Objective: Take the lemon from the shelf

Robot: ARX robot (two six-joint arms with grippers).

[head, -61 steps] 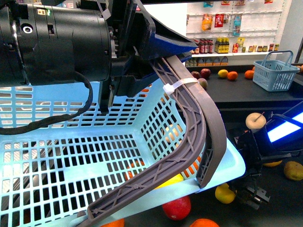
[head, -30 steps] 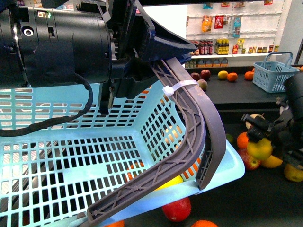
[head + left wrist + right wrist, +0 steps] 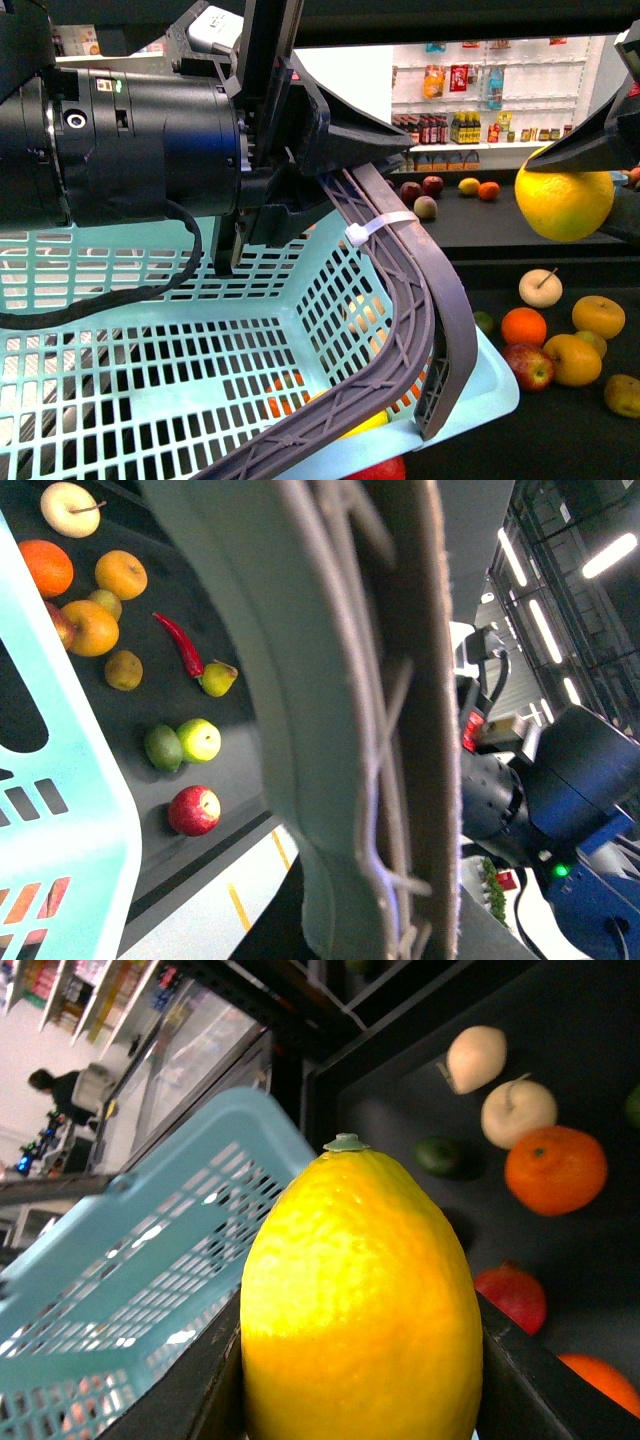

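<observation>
Right hand (image 3: 578, 190) is grasping the dimpled yellow lemon (image 3: 560, 212) clear of the black metal shelf (image 3: 560, 438); left hand (image 3: 335, 150) is clenching the pale-blue plastic basket's grey handle (image 3: 420, 290), awaiting it.

Bright shop light; the lemon (image 3: 360, 1300) is sharp, the basket handle (image 3: 345, 730) blurred.

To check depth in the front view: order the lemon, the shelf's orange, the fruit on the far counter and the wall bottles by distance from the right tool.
1. lemon, gripped in the right tool.
2. orange, on the shelf below.
3. fruit, on the far counter.
4. bottles, farthest back.
</observation>
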